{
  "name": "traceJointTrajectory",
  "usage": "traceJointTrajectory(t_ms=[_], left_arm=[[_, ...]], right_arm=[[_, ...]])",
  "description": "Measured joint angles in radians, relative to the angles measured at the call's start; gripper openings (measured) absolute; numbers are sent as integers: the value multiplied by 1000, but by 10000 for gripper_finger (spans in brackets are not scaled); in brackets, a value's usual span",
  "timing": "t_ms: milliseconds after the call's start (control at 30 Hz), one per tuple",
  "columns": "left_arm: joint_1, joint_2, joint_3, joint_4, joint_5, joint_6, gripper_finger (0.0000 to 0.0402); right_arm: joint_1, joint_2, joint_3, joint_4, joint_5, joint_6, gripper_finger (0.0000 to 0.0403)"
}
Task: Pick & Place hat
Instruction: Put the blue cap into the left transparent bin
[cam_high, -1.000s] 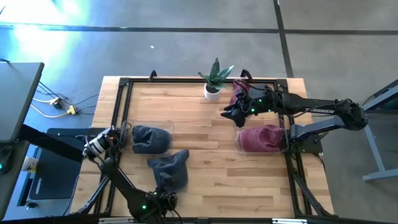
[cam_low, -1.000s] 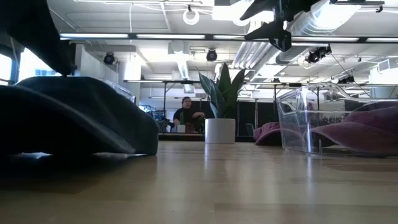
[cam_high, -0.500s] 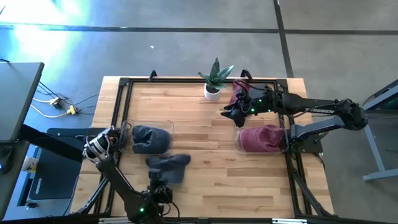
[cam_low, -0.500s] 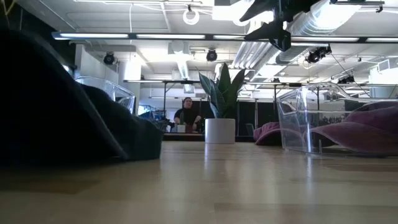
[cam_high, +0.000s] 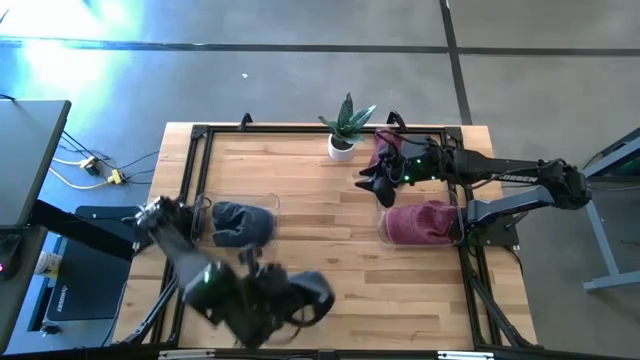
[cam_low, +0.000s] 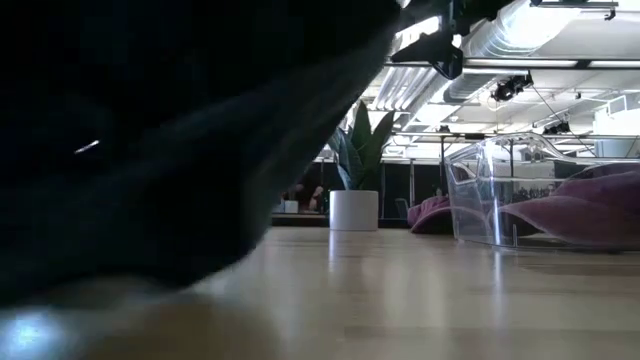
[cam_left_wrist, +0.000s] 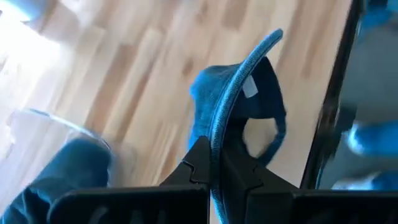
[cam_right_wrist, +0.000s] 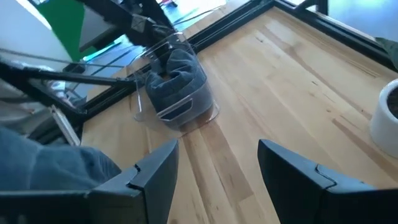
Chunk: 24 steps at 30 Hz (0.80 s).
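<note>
Gripping the edge of a dark blue hat (cam_left_wrist: 239, 106), the left gripper (cam_left_wrist: 214, 158) has its fingers pressed together on the fabric, and the hat hangs from them over the wooden table (cam_high: 330, 215) at its near edge. Seen from above, that hat (cam_high: 300, 298) is blurred and sits just right of the claw. Beyond the claw, toward the table's left side, a clear bin (cam_high: 238, 222) lies holding another dark blue hat (cam_high: 240, 220). Farther off, the right gripper (cam_high: 378, 183) hovers with fingers spread apart and nothing between them. Just below it, toward the near edge, a second clear bin (cam_high: 385, 232) contains a maroon hat (cam_high: 420, 220); another maroon hat (cam_high: 383, 150) lies just behind it. Left of this claw stands a potted plant (cam_high: 344, 128).
</note>
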Motion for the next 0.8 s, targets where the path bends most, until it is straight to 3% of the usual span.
traceJointTrajectory(t_ms=[167, 333, 467, 567, 667, 800], left_arm=[[164, -62, 63, 87, 69, 52, 2], [349, -69, 56, 166, 345, 206, 1], [499, -21, 59, 193, 486, 381, 1], [603, 38, 54, 191, 568, 520, 0], [694, 101, 54, 242, 719, 651, 0], [773, 198, 59, 251, 844, 754, 0]], right_arm=[[0, -10, 0, -12, -85, -54, 215], [0, -49, 0, -58, -221, -89, 215], [1, -101, 0, -155, -319, -115, 215], [12, -143, 0, -244, -336, -119, 215], [30, -178, 0, -320, -330, -120, 215], [58, -219, 0, -367, -274, -103, 215]])
